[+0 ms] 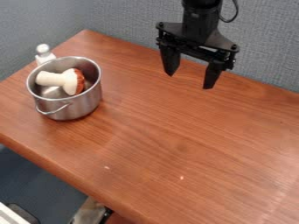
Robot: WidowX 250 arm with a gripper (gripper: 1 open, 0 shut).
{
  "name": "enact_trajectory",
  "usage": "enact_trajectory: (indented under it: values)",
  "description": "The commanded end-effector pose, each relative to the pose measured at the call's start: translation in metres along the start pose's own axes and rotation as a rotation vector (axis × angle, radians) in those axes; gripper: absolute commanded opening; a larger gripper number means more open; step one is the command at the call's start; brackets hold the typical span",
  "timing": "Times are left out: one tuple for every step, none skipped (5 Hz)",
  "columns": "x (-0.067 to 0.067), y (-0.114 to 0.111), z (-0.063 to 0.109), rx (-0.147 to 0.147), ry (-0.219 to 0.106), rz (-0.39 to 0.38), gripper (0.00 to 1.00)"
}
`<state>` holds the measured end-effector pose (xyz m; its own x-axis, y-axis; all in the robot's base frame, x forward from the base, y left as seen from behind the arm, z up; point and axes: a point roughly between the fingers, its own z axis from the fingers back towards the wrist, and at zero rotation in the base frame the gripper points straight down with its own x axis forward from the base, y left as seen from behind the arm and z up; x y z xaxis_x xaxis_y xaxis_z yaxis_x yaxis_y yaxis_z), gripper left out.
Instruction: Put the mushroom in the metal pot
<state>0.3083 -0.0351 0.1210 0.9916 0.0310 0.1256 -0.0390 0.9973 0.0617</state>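
Grey, felt-like wall panels back a reddish-brown wooden table (176,140) with a smooth, faintly glossy top and visible grain. We count three objects on it, all grouped at its left end, plus one robot arm.

One metal pot (68,98): round, straight-sided, shiny steel, its inside catching reflections. One mushroom (58,80) lies on its side inside that pot, thick cream-white stem pointing left, rounded orange-red cap toward the right wall. One small white bottle (44,56) stands upright just behind the pot, near the table's back edge; we cannot tell whether the two touch.

One gripper (191,73), black, matte, hangs over the table's far right portion, well apart from the pot. We see its two dark fingers (172,64) pointing down and spread wide, with nothing between them. Below the table edge, dark blue-grey floor and a bit of a metal frame show.
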Motion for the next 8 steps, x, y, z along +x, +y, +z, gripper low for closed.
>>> enact_trajectory:
  values:
    - [0.024, -0.012, 0.031, 0.001, -0.058, 0.031, 1.00]
    - [0.000, -0.013, 0.008, -0.003, -0.055, -0.069, 1.00]
    - [-0.018, -0.007, -0.004, -0.029, -0.060, -0.129, 1.00]
    - [-0.006, -0.023, 0.011, -0.017, -0.049, 0.050, 1.00]
    - [0.002, -0.037, 0.013, -0.005, -0.021, 0.137, 1.00]
    - [0.005, -0.038, 0.017, 0.013, 0.014, 0.160, 1.00]
    - [0.005, -0.036, 0.006, -0.005, 0.040, 0.119, 1.00]
    - [0.007, -0.014, -0.003, -0.041, 0.049, 0.057, 1.00]
